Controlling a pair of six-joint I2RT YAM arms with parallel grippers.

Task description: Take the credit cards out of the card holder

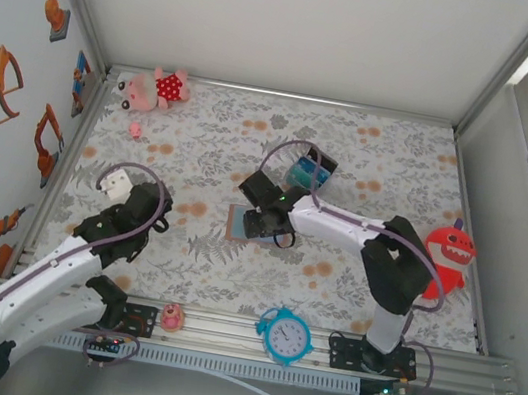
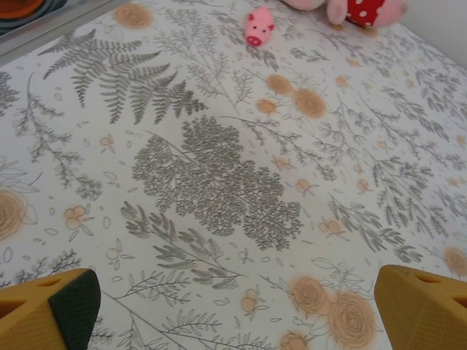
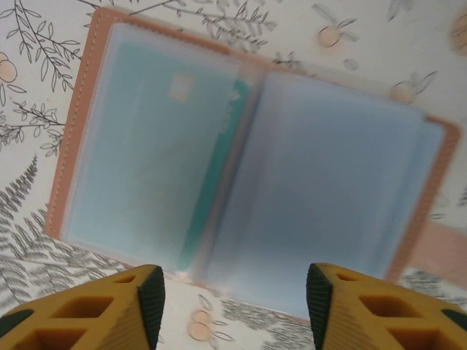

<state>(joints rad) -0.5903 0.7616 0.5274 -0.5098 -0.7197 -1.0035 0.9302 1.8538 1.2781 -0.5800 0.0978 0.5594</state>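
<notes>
Just below right hand [image 3: 235,292]: card holder [image 3: 248,175]

The right gripper [image 1: 262,222] hangs over the card holder [image 1: 236,223], which lies open mid-table (blue-grey pockets facing up). Just behind it sits a black box [image 1: 311,172] holding teal cards. The left gripper [image 1: 113,180] hovers well apart.

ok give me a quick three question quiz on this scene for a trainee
1. True or false: the card holder lies closed.
2. What colour is the card showing in its left half? A red, B teal, C black.
3. Which gripper hangs over the card holder?
Key: 1 false, it lies open. 2 B. 3 the right gripper.
</notes>
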